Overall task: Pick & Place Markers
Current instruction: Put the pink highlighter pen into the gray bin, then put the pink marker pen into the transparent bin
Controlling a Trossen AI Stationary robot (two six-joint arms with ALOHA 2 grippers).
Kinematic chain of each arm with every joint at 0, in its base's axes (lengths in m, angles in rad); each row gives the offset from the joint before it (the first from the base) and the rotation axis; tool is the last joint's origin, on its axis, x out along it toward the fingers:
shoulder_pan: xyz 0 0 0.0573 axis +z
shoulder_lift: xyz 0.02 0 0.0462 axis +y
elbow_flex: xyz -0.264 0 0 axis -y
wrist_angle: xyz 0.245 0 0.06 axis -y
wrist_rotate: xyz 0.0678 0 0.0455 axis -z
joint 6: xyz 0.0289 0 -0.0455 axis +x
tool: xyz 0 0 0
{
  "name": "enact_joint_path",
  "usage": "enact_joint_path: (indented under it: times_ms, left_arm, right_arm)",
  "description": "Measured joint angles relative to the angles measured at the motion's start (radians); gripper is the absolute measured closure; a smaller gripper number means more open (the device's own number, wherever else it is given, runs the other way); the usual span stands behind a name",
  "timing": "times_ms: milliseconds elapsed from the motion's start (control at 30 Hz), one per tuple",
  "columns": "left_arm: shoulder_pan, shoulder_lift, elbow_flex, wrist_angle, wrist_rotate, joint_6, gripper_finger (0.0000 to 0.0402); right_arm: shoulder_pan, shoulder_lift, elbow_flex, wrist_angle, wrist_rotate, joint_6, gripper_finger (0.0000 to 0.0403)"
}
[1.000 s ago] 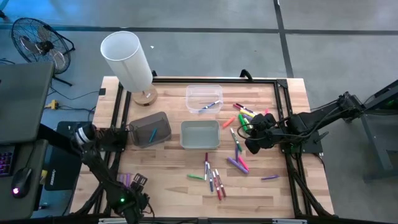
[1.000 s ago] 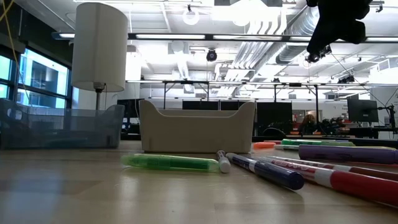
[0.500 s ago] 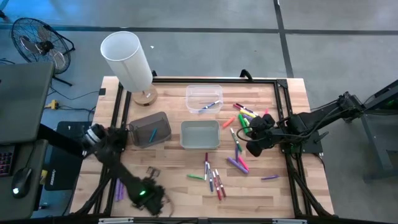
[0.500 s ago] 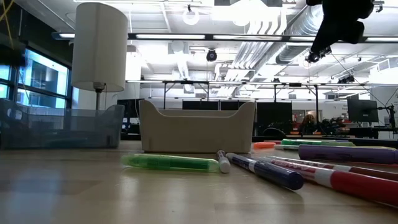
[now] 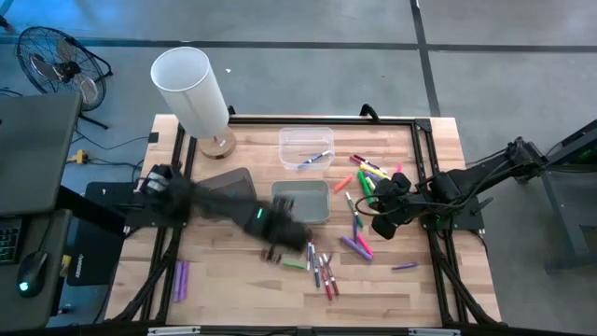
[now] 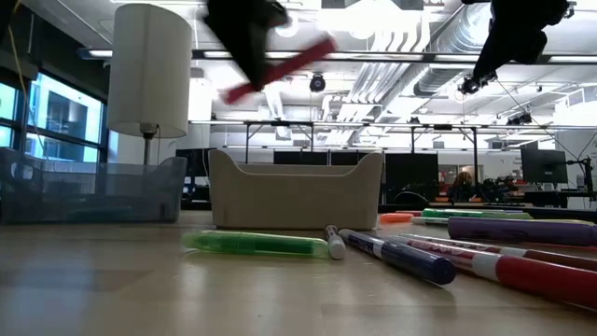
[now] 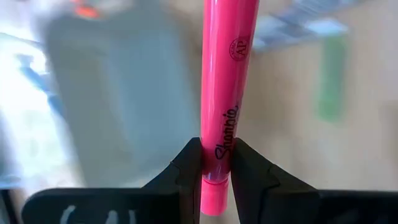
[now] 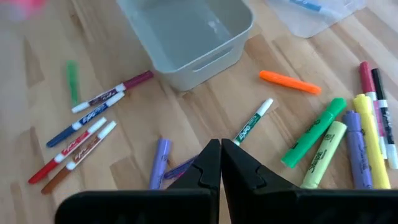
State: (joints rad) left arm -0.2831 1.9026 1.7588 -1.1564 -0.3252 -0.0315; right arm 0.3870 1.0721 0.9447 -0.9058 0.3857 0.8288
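The left gripper (image 7: 216, 163) pinches a pink highlighter (image 7: 227, 93), apparently near the grey bin (image 5: 300, 202). The right gripper (image 8: 221, 163) hangs closed and empty above loose markers (image 5: 322, 271). Most markers remain unsorted; the clear bin (image 5: 306, 147) holds one.

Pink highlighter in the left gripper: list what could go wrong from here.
1. The left gripper pinches the pink highlighter near one end only, so it may pivot or slip out mid-swing.
2. It travels above the scattered markers beside the grey bin; a drop would land among them.
3. The right gripper, shut, hangs over the far marker pile; the arms may crowd.
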Motion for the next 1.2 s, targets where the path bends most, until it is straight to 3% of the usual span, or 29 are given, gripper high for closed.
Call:
enact_joint_path:
  times_ms: [133, 300, 400, 600, 833, 967, 1100, 1200]
  left_arm:
    - [0.158, 0.0, 0.011, 0.085, 0.094, 0.087, 0.0348]
    - [0.284, 0.036, 0.015, 0.129, 0.262, 0.06, 0.0289]
    - [0.309, 0.071, 0.008, 0.091, 0.282, 0.062, 0.0264]
    - [0.298, 0.079, 0.012, 0.103, 0.29, 0.029, 0.0256]
    - [0.297, 0.028, 0.066, 0.039, 0.295, -0.046, 0.0311]
    - [0.296, -0.037, 0.051, -0.021, 0.353, 0.101, 0.0382]
    - [0.327, -0.154, -0.079, -0.048, 0.365, 0.156, 0.0388]
    - [0.352, -0.324, -0.276, 0.011, 0.365, 0.151, 0.0397]
  right_arm:
    - [0.03, 0.0, 0.0, 0.0, -0.004, 0.0, 0.0402]
    - [0.063, 0.0, 0.0, -0.002, -0.004, 0.005, 0.0402]
    - [0.076, 0.0, 0.0, -0.002, -0.003, 0.009, 0.0402]
    - [0.08, 0.0, 0.0, -0.002, -0.001, 0.02, 0.0402]
    - [0.079, 0.0, 0.0, 0.001, 0.044, 0.11, 0.0402]
    - [0.078, 0.0, 0.0, 0.028, 0.05, 0.109, 0.0401]
    - [0.078, 0.0, 0.0, 0.073, 0.081, 0.111, 0.0402]
    - [0.078, 0.0, 0.0, 0.136, 0.142, 0.113, 0.0402]
